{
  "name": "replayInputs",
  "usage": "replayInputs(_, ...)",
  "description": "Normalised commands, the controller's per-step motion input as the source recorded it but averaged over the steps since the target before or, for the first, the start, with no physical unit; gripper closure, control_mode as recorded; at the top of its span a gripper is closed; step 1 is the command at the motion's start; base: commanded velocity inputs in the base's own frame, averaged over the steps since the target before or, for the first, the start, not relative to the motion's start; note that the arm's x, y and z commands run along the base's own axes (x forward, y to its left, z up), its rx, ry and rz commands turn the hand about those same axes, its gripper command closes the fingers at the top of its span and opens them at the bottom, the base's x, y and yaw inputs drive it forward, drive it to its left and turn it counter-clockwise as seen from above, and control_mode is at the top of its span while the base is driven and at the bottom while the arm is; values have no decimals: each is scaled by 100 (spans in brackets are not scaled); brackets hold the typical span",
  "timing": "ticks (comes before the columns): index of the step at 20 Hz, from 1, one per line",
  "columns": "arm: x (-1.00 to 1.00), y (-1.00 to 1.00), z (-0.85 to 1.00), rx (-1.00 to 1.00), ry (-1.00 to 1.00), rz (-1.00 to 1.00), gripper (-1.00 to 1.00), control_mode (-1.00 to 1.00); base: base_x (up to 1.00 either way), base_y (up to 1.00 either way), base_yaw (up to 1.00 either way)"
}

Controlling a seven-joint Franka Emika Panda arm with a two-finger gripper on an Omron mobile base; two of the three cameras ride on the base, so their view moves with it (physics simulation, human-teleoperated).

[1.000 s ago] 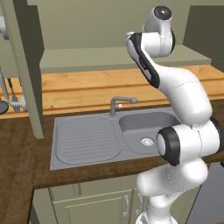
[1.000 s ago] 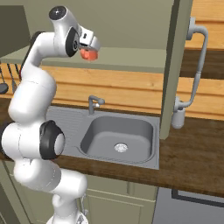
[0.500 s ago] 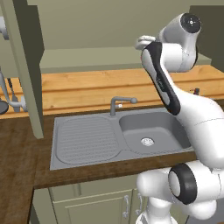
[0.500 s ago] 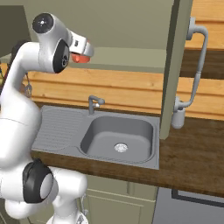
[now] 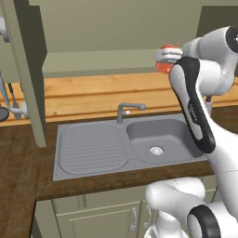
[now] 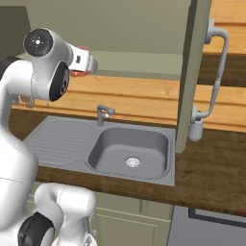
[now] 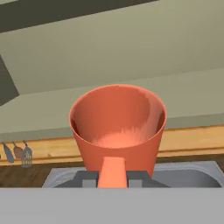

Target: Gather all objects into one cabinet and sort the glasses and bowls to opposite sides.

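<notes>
Closest to us, in the hand view, our gripper (image 7: 112,178) pinches the salmon-orange cup (image 7: 118,127) by its side handle, the cup upright with its open mouth toward the camera and nothing visible inside it. From the base views we see the same cup (image 5: 166,59) held high at the end of our arm, above the right end of the grey sink (image 5: 128,142) and its tap (image 5: 128,109), roughly level with the pale green shelf (image 5: 100,61) of the open wall cabinet (image 6: 144,29). Below it lie the drainboard, the basin and the dark wooden counter (image 6: 211,168); beyond them runs the light timber backsplash (image 5: 88,93), and farthest back stands the cabinet interior, framed by its olive-green doors (image 6: 191,77), one showing a curved grey bar handle (image 6: 216,72). The stretch of shelf we can see holds no bowl and no other cup, so we judge the job to be at an early or middle stage: this one cup is lifted and on its way but not yet set down. The black bowl, the red cup and the second orange cup we cannot account for here, and the sorting of cups to one side and bowl to the other looks to us like work yet to come.
</notes>
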Motion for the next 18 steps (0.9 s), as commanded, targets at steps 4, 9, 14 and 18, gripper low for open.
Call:
replayInputs(4, -94, 0, 3, 0, 0, 5, 100, -100, 0, 0, 0)
replayInputs(9, -100, 0, 0, 0, 0, 0, 100, -100, 0, 0, 0)
replayInputs(14, -89, 0, -1, 0, 1, 0, 100, -100, 0, 0, 0)
replayInputs(18, -60, 0, -28, -1, 11, -1, 100, -100, 0, 0, 0)
